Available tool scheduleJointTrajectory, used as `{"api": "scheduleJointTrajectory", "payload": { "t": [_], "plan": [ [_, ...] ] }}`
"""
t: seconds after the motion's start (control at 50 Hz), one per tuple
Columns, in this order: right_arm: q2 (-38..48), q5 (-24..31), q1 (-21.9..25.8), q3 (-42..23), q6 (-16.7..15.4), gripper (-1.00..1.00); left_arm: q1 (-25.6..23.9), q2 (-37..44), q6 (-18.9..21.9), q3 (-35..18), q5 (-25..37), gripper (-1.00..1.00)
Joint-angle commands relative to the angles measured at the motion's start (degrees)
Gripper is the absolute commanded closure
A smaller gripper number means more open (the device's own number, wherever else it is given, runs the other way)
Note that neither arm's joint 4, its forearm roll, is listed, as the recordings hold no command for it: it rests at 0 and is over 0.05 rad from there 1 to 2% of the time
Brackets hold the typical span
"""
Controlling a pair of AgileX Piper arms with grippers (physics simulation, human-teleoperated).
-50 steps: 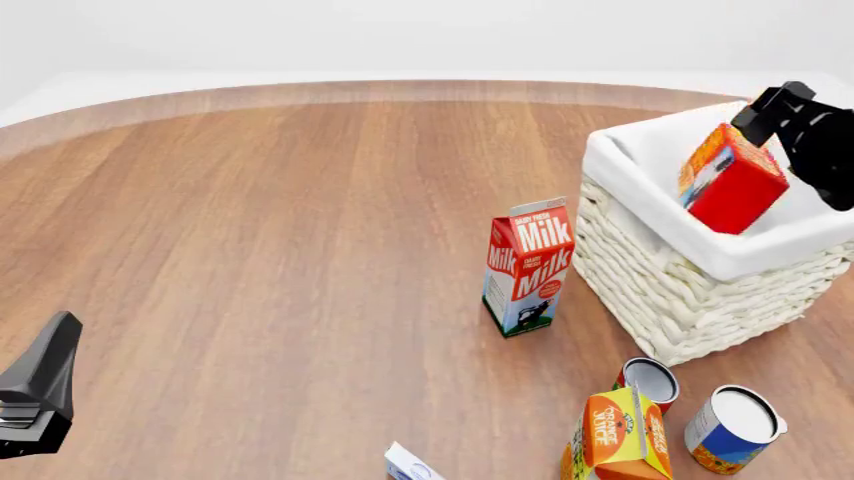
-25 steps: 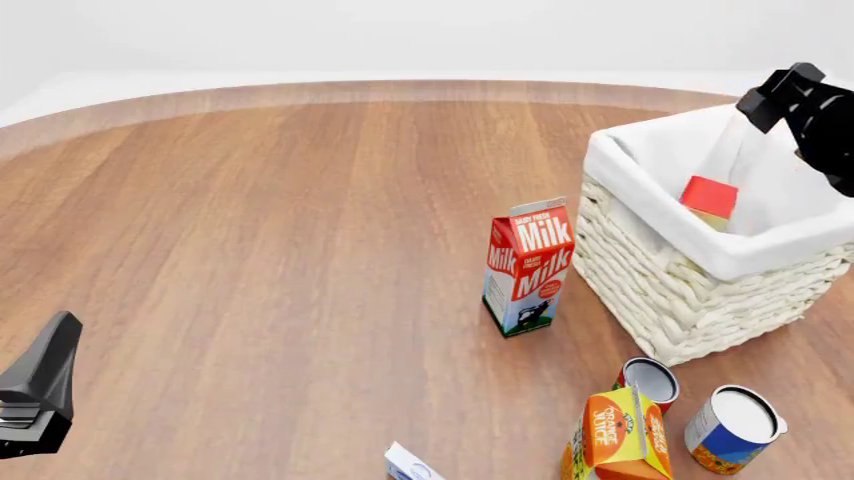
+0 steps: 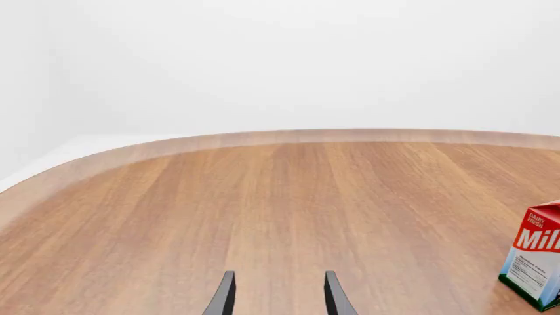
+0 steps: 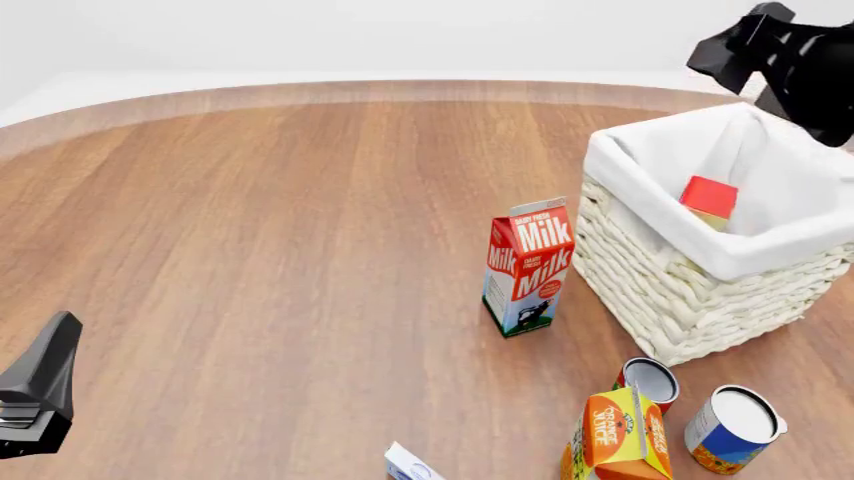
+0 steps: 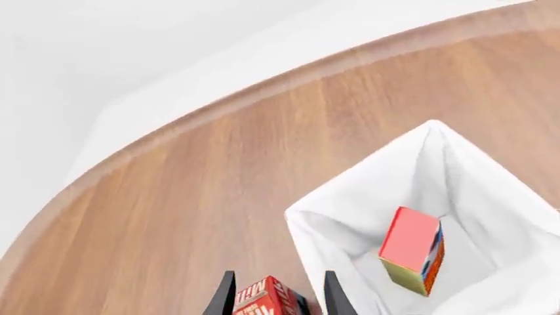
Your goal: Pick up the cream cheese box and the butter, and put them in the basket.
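The butter (image 4: 709,197) lies inside the basket (image 4: 667,290) at the right, only its red top showing; in the right wrist view the butter (image 5: 411,249) rests on the white lining of the basket (image 5: 315,243). My right gripper (image 4: 731,52) is open and empty, above the basket's far corner; its fingertips (image 5: 225,295) show in the right wrist view. The cream cheese box (image 4: 411,465) is a small white box at the front edge, partly cut off. My left gripper (image 4: 40,385) is at the front left, open and empty, with its fingertips (image 3: 224,296) over bare table.
A red-and-white milk carton (image 4: 527,265) stands just left of the basket, also in the left wrist view (image 3: 534,259). An orange juice carton (image 4: 621,435) and two cans (image 4: 731,428) stand in front of the basket. The table's curved far edge (image 4: 400,88) runs behind.
The right gripper let go of the butter, which dropped into the basket. The gripper then rose and moved back and left. The left arm has not moved.
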Motion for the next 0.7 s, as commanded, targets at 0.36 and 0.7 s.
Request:
{"api": "scheduleJointTrajectory", "payload": {
  "t": [0.36, 0.7],
  "plan": [
    [2.61, 14.99, 26.81, -12.34, -7.91, -1.00, 0.00, 0.00, 0.00, 0.00, 0.00, -1.00],
    [4.00, 17.48, 33.68, -13.83, -11.37, -1.00, 0.00, 0.00, 0.00, 0.00, 0.00, -1.00]
  ]
}}
